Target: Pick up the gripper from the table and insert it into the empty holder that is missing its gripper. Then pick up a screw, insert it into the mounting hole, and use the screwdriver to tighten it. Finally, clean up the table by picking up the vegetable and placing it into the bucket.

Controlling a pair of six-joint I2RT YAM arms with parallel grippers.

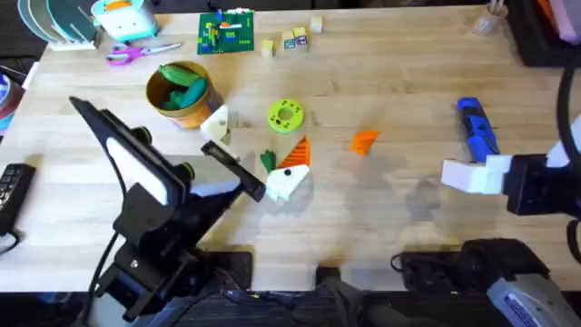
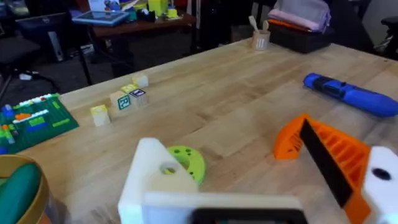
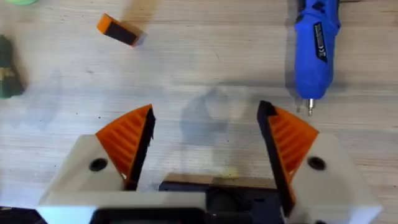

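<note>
The right gripper hangs with its two orange fingers spread and nothing between them, just beside the screwdriver, which lies untouched on the table. The loose orange gripper lies near mid-table, so nothing looks done yet. The left arm's holder carries one orange finger, its other mount bare; whether it is open I cannot tell. The vegetable lies just beside it, with the bucket farther off. Insertion, screwing and cleanup all remain.
</note>
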